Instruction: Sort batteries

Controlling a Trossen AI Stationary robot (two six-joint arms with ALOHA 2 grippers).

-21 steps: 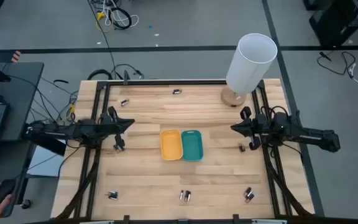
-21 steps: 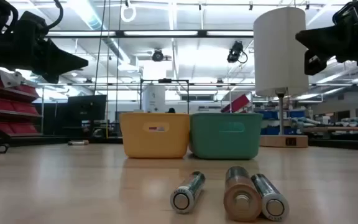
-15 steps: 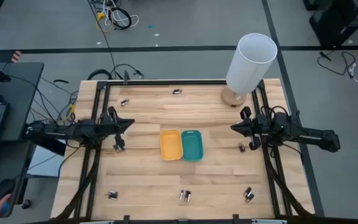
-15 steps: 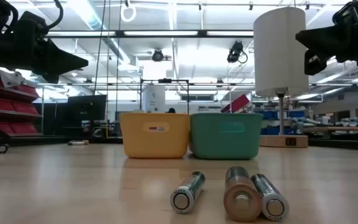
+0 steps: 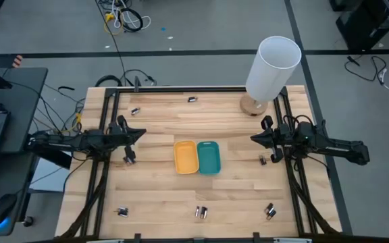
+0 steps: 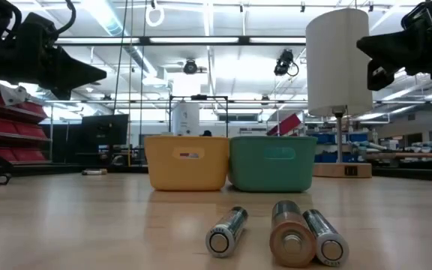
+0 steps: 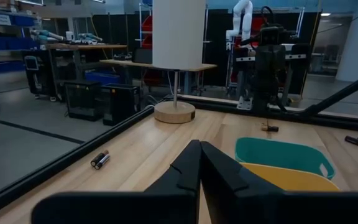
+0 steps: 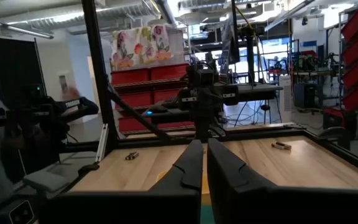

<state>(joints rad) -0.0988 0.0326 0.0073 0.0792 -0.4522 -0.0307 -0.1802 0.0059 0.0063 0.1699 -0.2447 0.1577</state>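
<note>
Both the left claw (image 5: 142,132) and right claw (image 5: 253,138) hang closed and empty above the table (image 5: 161,196); nothing is sorted. The batteries (image 6: 280,234) are round; a nudge may roll them off.

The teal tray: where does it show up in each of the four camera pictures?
High view: teal tray at table centre, right of the yellow tray.
Low view: mid-picture, right of the yellow tray.
Left wrist view: beyond the yellow tray.
Right wrist view: not clearly visible.
Shared landmark: the white lamp.
</note>
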